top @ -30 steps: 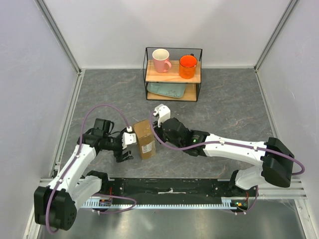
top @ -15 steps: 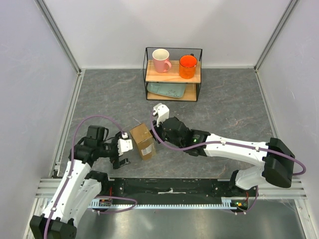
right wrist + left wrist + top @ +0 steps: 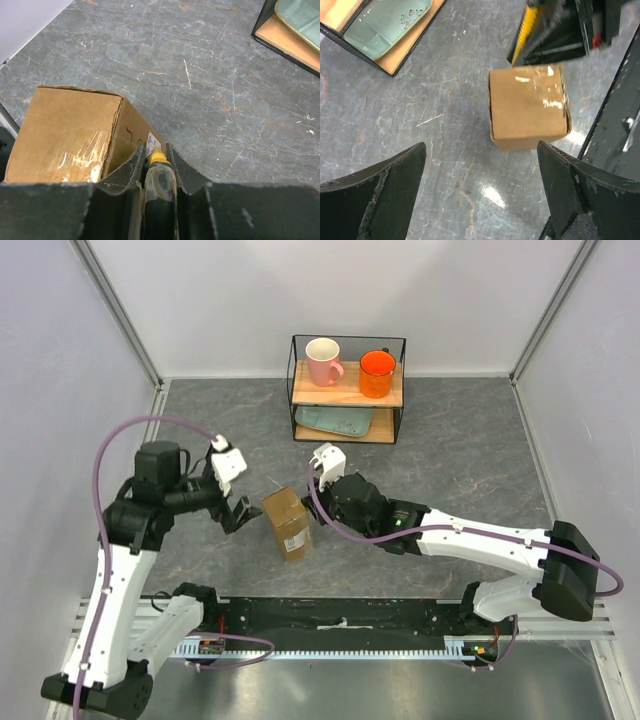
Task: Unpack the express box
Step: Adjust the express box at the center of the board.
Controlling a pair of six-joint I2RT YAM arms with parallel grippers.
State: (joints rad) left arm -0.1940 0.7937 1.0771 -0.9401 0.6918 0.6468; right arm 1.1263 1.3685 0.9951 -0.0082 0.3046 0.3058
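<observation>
Grey marbled table, and the right pincer pinches a yellow knife, tip at the express box standing mid-table; left pincer hangs spread wide beside it. Tape looks uncut: opening and emptying remain, I'd say.

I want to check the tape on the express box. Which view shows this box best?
The left wrist view: the express box sits whole in frame, shiny tape on its upper face. The right wrist view crops it behind the utility knife, showing tape and a white label. The top external view shows it whole but small.
</observation>
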